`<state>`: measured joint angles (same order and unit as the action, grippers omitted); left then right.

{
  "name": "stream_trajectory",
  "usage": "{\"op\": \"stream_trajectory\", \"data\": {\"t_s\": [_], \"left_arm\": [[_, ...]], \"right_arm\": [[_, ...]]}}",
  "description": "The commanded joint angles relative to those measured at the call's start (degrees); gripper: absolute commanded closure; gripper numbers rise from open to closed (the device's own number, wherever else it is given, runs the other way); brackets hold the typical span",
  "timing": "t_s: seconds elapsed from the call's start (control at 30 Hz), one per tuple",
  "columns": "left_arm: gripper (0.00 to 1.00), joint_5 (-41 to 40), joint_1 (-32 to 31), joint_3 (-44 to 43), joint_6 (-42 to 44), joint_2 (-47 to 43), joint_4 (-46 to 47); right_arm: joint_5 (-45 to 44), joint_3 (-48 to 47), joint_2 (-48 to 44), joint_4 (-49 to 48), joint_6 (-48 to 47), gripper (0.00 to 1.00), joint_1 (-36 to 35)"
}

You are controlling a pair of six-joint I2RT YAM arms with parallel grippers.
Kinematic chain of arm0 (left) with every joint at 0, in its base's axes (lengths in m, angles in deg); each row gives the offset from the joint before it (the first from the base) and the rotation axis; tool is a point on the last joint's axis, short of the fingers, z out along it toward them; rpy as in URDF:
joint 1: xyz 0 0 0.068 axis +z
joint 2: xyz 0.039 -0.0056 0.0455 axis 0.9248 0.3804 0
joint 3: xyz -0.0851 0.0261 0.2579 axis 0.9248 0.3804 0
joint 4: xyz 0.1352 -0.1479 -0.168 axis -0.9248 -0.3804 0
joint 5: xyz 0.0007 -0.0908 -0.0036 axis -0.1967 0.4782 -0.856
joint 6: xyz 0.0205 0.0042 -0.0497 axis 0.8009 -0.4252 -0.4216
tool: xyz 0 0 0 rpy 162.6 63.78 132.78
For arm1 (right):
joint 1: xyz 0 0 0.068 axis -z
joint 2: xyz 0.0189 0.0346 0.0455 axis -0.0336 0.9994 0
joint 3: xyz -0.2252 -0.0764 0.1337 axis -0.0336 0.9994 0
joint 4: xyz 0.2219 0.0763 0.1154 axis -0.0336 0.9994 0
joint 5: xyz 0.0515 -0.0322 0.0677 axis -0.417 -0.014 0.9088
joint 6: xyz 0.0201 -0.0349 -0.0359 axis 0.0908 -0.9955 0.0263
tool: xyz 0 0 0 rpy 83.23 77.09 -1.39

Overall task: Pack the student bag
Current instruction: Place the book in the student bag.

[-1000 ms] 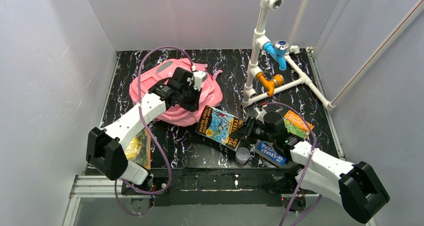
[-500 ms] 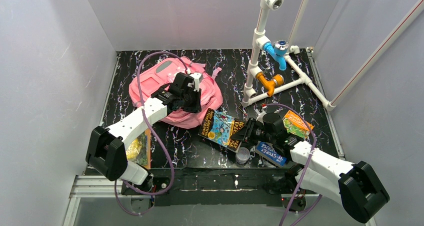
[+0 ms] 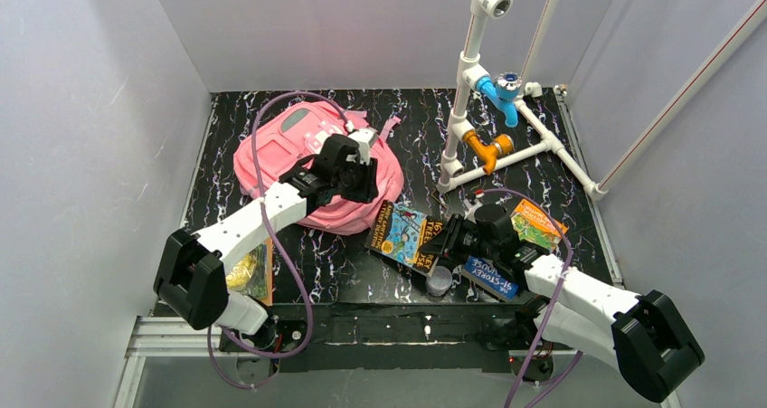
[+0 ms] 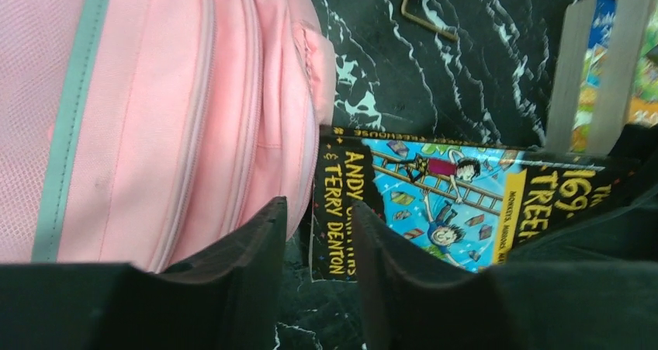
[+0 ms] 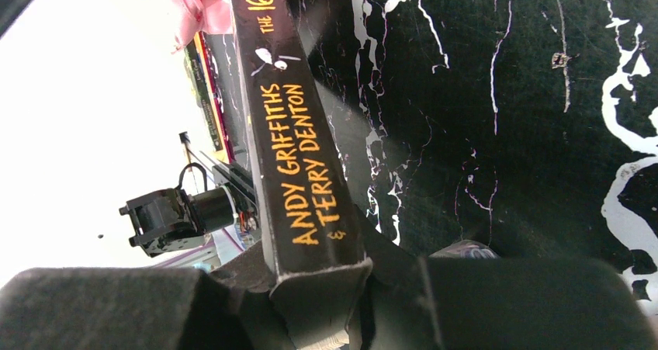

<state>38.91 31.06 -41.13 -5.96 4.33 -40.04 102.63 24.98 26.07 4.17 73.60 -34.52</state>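
The book [image 5: 299, 156] says "ANDY GRIFFITHS & TERRY DENTON" in yellow on its black spine. The right claw [image 5: 318, 288] pinches the end of that spine, its arm low over the table [image 3: 407, 118]. The left claw [image 4: 314, 233] points down, fingers a little apart, holding nothing. The pink student bag [image 4: 155, 117] lies under it, just beside the book. The table is black with white streaks. The walls [image 3: 90, 109] are pale.

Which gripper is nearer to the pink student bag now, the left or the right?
Left. The left gripper hangs over the student bag at its edge, jaws apart. The right gripper is off to the bag's right, clamping a book that lies beside it.
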Motion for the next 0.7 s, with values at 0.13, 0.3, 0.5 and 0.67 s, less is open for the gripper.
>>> {"op": "stream_trajectory", "data": {"t_s": [0.13, 0.3, 0.5, 0.67], "left_arm": [[0.6, -13.29, -6.14, -4.97, 7.94, 8.42, -3.89], [0.64, -15.4, -6.24, -5.54, 8.63, 10.92, -2.57], [0.73, -19.76, -6.18, -5.75, 9.47, 11.87, -2.31], [0.71, -21.28, -6.22, -6.43, 10.98, 13.32, -1.57]], "right_arm": [[-1.64, -2.81, -0.88, -0.87, 1.22, 0.99, 0.32], [-1.67, -2.47, -1.44, -0.69, 1.36, 0.99, 0.37], [-1.41, -2.29, -0.55, -1.48, 1.34, 0.99, 0.33], [-0.93, -2.5, -0.04, -2.21, 1.43, 0.99, 0.37]]}}
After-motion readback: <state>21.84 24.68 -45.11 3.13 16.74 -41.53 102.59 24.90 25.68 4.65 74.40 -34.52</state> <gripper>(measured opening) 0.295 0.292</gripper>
